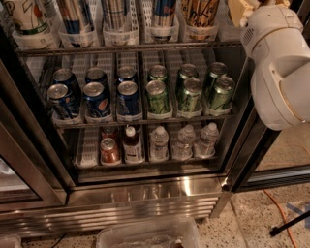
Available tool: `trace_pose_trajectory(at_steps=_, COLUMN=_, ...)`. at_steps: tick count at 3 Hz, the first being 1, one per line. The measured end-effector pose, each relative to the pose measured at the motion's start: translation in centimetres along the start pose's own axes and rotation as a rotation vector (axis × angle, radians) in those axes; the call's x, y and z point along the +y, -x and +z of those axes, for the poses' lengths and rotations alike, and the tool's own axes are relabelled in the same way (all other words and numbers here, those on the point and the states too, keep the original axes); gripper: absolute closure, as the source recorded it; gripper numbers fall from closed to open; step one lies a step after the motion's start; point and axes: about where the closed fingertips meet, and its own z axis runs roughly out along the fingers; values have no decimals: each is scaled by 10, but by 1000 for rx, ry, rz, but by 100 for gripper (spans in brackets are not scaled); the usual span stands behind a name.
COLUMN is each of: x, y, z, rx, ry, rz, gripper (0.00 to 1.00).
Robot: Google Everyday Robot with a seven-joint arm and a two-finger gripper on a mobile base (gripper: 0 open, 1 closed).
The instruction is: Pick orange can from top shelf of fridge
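Note:
The fridge [145,193] stands open in front of me, with a steel base and dark door frames. The top shelf [131,47] runs along the upper edge of the view and holds tall slim cans in clear lane trays. The orange can [200,11] is the orange-gold one with dark lettering in the second lane from the right; its top is cut off by the view's edge. My white arm [281,68] fills the right side. Only a pale yellowish part of my gripper [240,10] shows at the top edge, just right of the orange can.
The middle rack holds short blue cans [97,97] on the left and short green cans [189,92] on the right. The lower rack holds bottles [159,143] and a red can [109,150]. A clear plastic bin [145,235] and an orange cable [281,213] lie on the floor.

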Motion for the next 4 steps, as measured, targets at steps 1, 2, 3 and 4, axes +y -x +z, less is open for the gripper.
trace_pose_trajectory(at_steps=1, x=3, y=6, z=-7, rx=-15, ry=14, rz=-5, gripper=100)
trace_pose_trajectory(at_steps=2, x=5, y=10, z=-15, rx=-25, ry=28, rz=-8, gripper=100)
trace_pose_trajectory(at_steps=3, x=12, y=8, z=-25, rx=-5, ry=60, rz=-14, gripper=100)
trace_pose_trajectory(at_steps=4, x=22, y=-6, z=-41, rx=46, ry=116, rz=-20, gripper=100)
